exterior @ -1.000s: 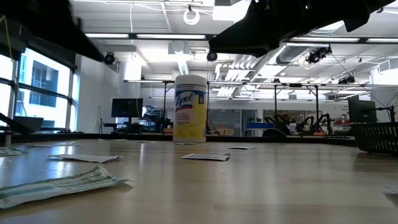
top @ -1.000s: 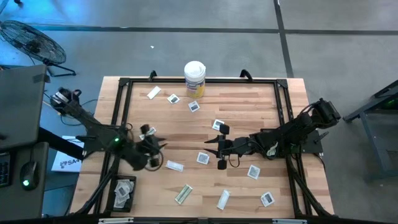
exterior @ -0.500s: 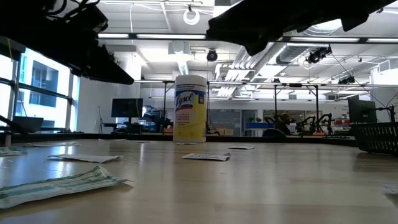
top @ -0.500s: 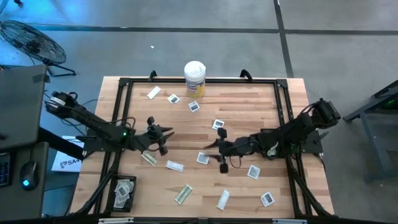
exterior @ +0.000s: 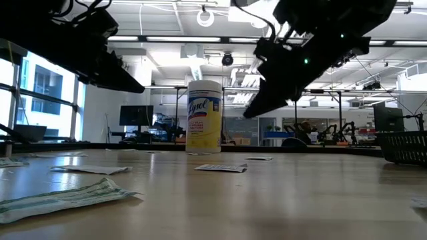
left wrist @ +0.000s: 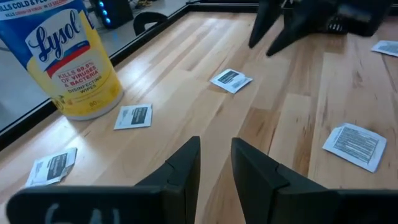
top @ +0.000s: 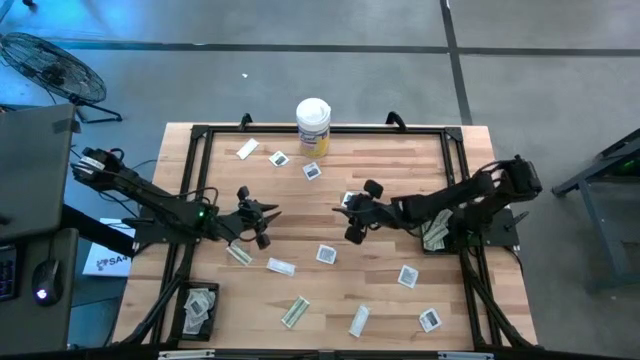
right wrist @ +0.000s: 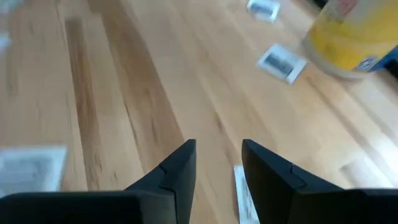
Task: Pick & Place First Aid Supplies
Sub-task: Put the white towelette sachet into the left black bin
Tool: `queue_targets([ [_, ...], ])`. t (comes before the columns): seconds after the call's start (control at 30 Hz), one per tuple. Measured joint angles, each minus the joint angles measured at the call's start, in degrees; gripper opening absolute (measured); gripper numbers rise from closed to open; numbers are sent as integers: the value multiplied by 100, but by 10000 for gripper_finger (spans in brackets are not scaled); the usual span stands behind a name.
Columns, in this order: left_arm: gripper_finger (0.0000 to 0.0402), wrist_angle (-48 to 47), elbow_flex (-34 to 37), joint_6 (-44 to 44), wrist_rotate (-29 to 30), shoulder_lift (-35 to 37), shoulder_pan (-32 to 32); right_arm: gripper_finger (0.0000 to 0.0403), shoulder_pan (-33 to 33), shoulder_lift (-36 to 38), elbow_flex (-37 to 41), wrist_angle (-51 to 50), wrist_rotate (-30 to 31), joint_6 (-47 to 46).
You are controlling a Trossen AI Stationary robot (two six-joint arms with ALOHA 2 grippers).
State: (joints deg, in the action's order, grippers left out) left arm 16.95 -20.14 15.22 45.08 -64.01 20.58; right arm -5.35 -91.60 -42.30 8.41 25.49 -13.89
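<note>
Two dark arms reach toward each other over a wooden bench (top: 400,160) strewn with first aid packets, seen from straight above. The left arm stretches in from the left edge of the frame, nearly level, its pincer (top: 262,222) poised left of centre; the left wrist view shows its two fingers (left wrist: 184,165) parted by a narrow gap with nothing between them. The right arm enters from the right edge, bent at the elbow, and ends with its pincer (top: 356,212) just right of centre, beside a square white sachet (top: 350,200); its fingers (right wrist: 179,167) stand apart and empty above bare wood. In the level view both arms hang clear of the bench top, the right one angled down at upper right.

The supplies lie loose on the bench: three near the upper centre around a white canister with a yellow label (top: 313,125), one square sachet (top: 326,254) at centre, oblong wrappers (top: 281,267) just below the left pincer, a pale-green wrapper (top: 294,312) and a white one (top: 358,321) along the lower edge, and two more squares at lower right (top: 407,276). A dark tray (top: 186,312) at lower left already holds packets, as does a bin (top: 436,236) beneath the right arm.
</note>
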Motion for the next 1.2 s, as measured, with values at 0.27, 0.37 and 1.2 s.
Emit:
queue_targets([
  [0.27,88,-97,0,1,-245,0,2,124,411,-482,0,-372,-489,86],
  [0.37,88,-137,0,2,-469,0,2,124,456,-502,0,-381,-473,227],
  [1.2,88,-186,0,2,-870,0,2,40,818,-922,-17,-675,-806,82],
])
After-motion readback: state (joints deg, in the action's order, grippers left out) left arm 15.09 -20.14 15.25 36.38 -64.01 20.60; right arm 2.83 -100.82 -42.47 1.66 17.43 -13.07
